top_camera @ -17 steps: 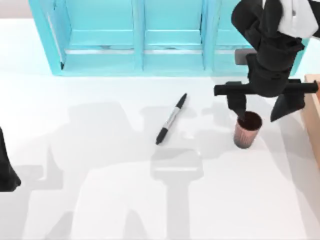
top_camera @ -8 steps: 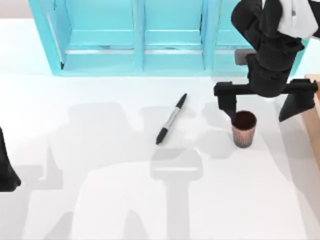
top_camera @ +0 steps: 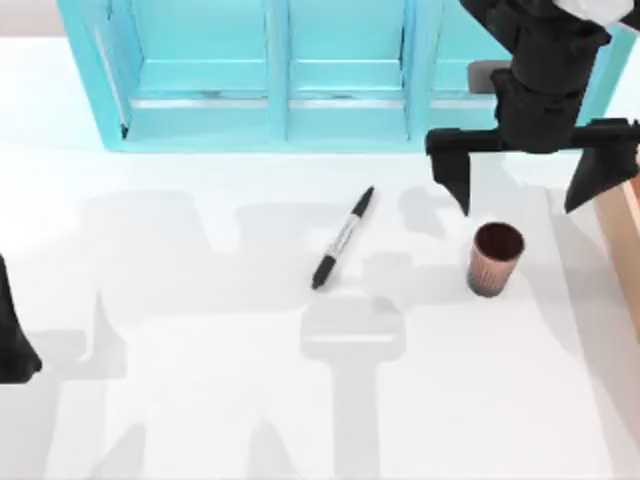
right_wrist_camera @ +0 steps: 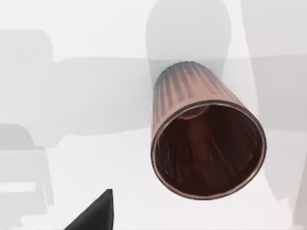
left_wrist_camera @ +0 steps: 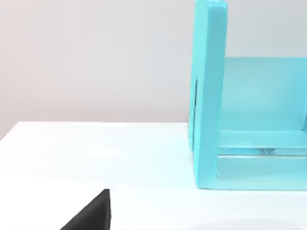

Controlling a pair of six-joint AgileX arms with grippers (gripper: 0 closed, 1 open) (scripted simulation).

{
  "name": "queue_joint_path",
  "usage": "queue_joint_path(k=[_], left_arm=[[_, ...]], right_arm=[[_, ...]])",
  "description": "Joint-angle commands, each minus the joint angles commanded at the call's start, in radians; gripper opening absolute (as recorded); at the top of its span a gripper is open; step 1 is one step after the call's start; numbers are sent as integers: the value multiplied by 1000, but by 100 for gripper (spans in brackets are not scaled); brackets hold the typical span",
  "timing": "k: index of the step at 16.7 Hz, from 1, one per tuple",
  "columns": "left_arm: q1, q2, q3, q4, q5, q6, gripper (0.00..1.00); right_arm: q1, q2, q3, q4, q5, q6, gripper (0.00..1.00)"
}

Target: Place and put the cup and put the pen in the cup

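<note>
The copper-brown cup (top_camera: pixel 495 258) is standing upright on the white table (top_camera: pixel 200 330), toward its right edge, its ribbed, shiny wall catching light and its inside looking dark reddish. In the right wrist view the cup (right_wrist_camera: pixel 206 143) is showing a thin metallic rim and fine vertical grooves down its side.

The right gripper (top_camera: pixel 530 180) is hanging over the table just behind the cup, nearer the back edge, with its two black wedge-shaped fingers (top_camera: pixel 455 180) spread wide and gripping nothing; the cup is sitting free of them.

The pen (top_camera: pixel 343 238) is lying flat and diagonal near the middle of the table, left of the cup and well apart from it. Its cap and ends are black, and its grey-white barrel is carrying print too small to read.

A glossy turquoise shelf unit (top_camera: pixel 270 70) with open compartments is running along the back edge, its top cut off. A wooden piece (top_camera: pixel 625 240) is poking in at the right edge, mostly out of sight.

The left arm (top_camera: pixel 15 340) is sitting parked at the table's left edge, only a black corner of it visible, so I cannot tell how its fingers are set.
</note>
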Motion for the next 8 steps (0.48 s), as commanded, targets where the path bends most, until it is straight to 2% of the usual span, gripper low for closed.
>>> queue_joint_path(k=[5, 8], left_arm=[[0, 0, 0, 0, 0, 0, 100], [0, 0, 0, 0, 0, 0, 100]], right_arm=[[-4, 61, 394, -300, -4, -1, 100], [-9, 77, 546, -434, -2, -2, 100]])
